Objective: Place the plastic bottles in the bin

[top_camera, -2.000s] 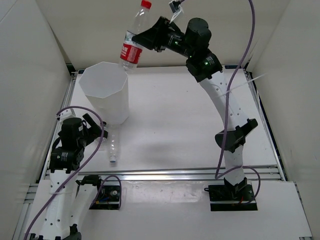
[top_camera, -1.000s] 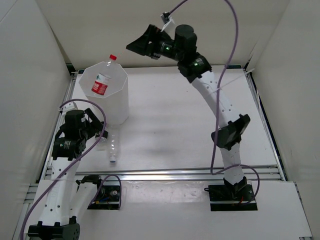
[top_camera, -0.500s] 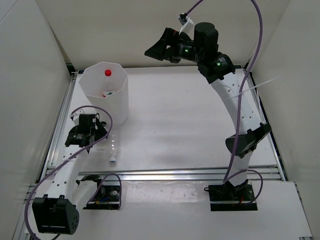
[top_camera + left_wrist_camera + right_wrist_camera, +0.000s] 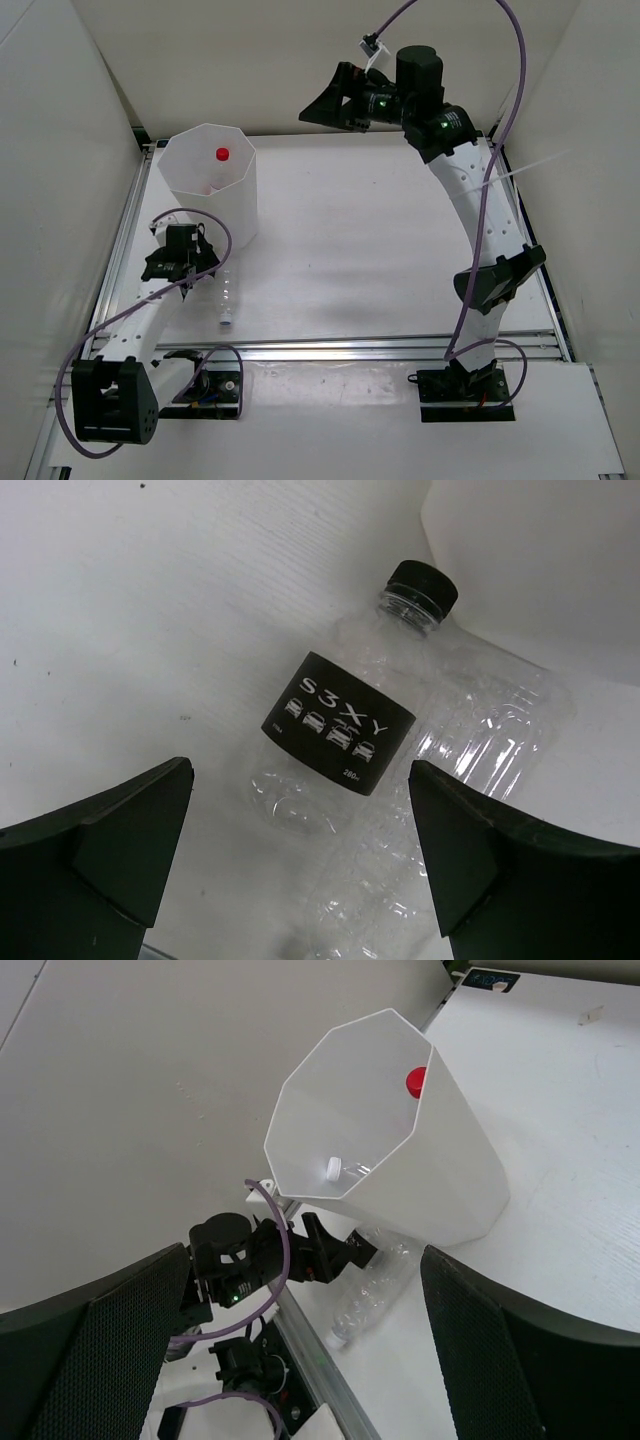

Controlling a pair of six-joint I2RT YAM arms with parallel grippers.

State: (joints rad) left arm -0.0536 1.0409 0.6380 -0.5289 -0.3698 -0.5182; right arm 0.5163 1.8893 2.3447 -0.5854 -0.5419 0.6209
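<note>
With our left gripper (image 4: 300, 780) spread wide and empty, and the black-capped bottle (image 4: 338, 725) lying flat below between its fingers, we should drop straight down and close across the label, sparing the clear bottle (image 4: 480, 730) by the bin-side finger.

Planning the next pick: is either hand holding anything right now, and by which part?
Nothing is held. The left hand is open above the lying black-capped bottle, not touching it; the right hand is open and empty.
</note>
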